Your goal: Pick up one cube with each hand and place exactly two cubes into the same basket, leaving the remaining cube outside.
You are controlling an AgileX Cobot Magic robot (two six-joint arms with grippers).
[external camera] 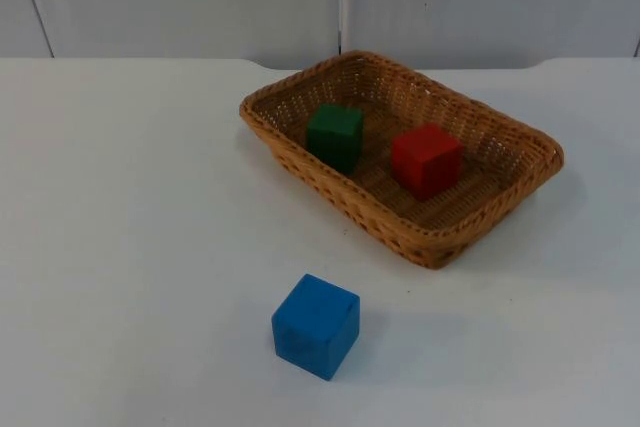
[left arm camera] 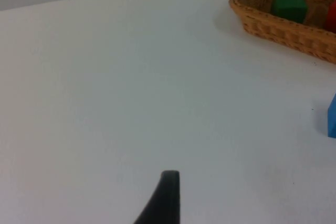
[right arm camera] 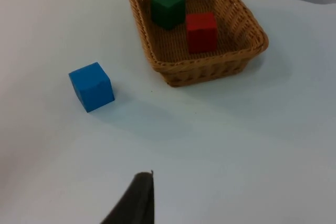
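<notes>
Top cam high, fwd-down; both wrist cams low, oblique; all share basket [external camera: 300, 152], blue cube [external camera: 316, 325].

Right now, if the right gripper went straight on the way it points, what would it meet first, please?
Probably the basket; the blue cube sits off to one side, though depth is hard to judge.

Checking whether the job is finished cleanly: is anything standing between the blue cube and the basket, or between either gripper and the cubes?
Nothing visible does. The blue cube sits alone on the white table, bare surface between it and the basket, which holds the green cube and red cube.
</notes>
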